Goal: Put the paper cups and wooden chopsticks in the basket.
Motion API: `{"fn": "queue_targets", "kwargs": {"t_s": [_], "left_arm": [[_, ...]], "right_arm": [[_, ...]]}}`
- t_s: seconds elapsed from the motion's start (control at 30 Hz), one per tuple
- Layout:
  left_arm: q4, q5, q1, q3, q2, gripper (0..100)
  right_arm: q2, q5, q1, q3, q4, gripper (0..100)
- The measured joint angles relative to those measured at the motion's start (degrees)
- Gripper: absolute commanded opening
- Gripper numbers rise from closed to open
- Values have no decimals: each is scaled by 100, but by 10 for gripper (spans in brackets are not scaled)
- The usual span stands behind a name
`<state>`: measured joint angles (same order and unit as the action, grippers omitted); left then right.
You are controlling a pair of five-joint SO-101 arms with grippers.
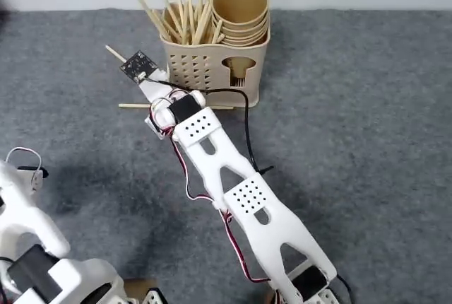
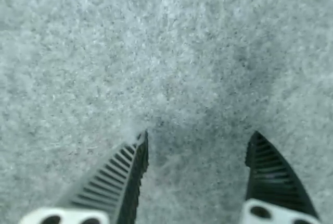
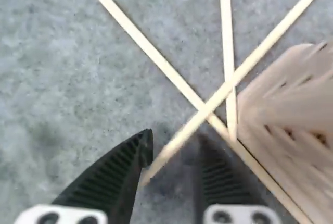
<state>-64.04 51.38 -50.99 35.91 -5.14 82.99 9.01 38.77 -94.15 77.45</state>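
Note:
A beige slotted basket (image 1: 212,71) stands at the back, holding stacked paper cups (image 1: 241,8) and several upright wooden chopsticks (image 1: 185,7). My right arm (image 1: 212,150) stretches to the basket's front left corner. There my right gripper (image 3: 174,140) is nearly shut on the near end of a slanting chopstick (image 3: 244,65), which rises toward the basket wall (image 3: 296,130). Two more chopsticks (image 3: 156,57) cross beneath it on the carpet. One chopstick (image 1: 134,106) lies along the basket's front. My left gripper (image 2: 197,146) hangs open over bare carpet at the front left.
Grey carpet (image 1: 367,141) covers the whole table. The left arm's white body (image 1: 28,226) sits at the front left corner. A black cable (image 1: 247,134) loops off the right arm beside the basket.

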Motion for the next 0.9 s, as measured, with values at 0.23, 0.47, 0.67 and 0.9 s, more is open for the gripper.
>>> {"fn": "queue_targets", "kwargs": {"t_s": [0.23,0.47,0.67,0.9], "left_arm": [[0,0,0,0,0,290],[0,0,0,0,0,290],[0,0,0,0,0,290],[0,0,0,0,0,290]], "right_arm": [[0,0,-9,0,-545,8],[0,0,0,0,-571,8],[-255,0,0,9,-571,8],[-1222,0,193,9,-571,8]]}}
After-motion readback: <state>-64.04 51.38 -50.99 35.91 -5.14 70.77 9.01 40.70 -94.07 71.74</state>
